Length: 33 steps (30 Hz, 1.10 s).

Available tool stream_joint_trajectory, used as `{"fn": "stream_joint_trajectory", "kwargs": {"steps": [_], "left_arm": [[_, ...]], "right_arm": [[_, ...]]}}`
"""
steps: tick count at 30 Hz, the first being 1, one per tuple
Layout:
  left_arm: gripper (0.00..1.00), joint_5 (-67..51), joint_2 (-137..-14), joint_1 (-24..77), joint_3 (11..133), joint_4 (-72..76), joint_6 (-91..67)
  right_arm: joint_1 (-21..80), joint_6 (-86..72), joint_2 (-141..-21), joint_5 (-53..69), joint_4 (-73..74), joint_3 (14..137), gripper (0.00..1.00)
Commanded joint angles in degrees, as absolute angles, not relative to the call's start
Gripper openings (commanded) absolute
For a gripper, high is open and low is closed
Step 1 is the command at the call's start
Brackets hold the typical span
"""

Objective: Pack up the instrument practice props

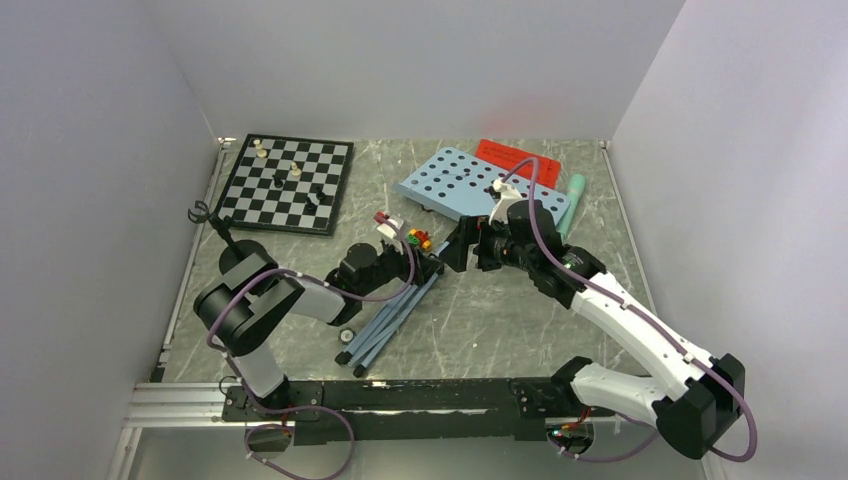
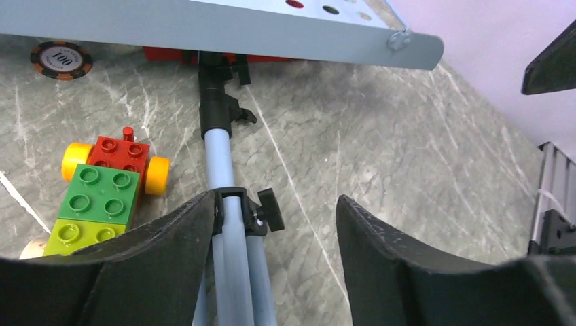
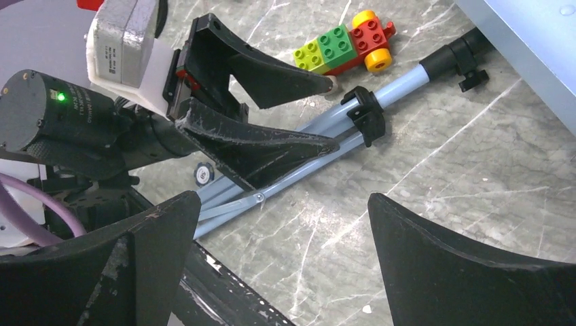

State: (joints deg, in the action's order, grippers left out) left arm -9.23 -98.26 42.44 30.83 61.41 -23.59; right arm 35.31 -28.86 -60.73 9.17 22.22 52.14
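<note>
One music stand (image 2: 219,153), left hand (image 2: 275,204) spread astride its legs, maybe touching

**Music stand** (image 1: 478,183): light blue; it lay toppled on the table. Its perforated tray sat at 1 o'clock, holes upward, and its pole ran through black clamps toward 7 o'clock, ending in the folded tripod (image 1: 385,325).

**Pages** (image 1: 512,155): red and flat, at 1 o'clock, just beyond the tray's far edge.

**Microphone** (image 1: 576,192): mint green; it lay along the tray's 3 o'clock end, just beside it.

**Mic stand** (image 1: 205,218): black and thin; it stood upright at 9 o'clock with its clip uppermost and its round base in view.
</note>
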Motion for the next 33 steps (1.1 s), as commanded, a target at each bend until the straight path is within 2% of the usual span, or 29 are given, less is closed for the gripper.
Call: {"fn": "stream_joint_trajectory", "kwargs": {"steps": [1,6,8,17,26,33], "left_arm": [[0.74,-9.30,-92.89,42.67,29.99,62.03,-23.11],[0.89,-5.58,-82.39,42.63,28.83,51.44,-20.26],[0.98,-2.91,-77.30,42.65,29.12,44.08,-18.38],[0.99,11.18,-61.26,42.65,33.99,17.89,-17.03],[0.99,10.73,-57.79,42.68,40.59,2.32,-20.27],[0.99,15.86,-52.94,42.58,42.34,-4.79,-25.47]], "right_arm": [[35.07,-26.99,-58.54,7.56,20.25,54.14,0.99],[35.07,-25.28,-54.48,5.75,18.78,53.11,1.00],[35.07,-24.66,-52.45,4.01,17.86,51.88,1.00],[34.89,-25.77,-45.45,-4.21,11.18,43.53,1.00],[34.89,-26.71,-42.81,-8.79,8.58,39.90,1.00],[34.89,-25.18,-38.24,-10.27,2.03,34.69,1.00]]}}
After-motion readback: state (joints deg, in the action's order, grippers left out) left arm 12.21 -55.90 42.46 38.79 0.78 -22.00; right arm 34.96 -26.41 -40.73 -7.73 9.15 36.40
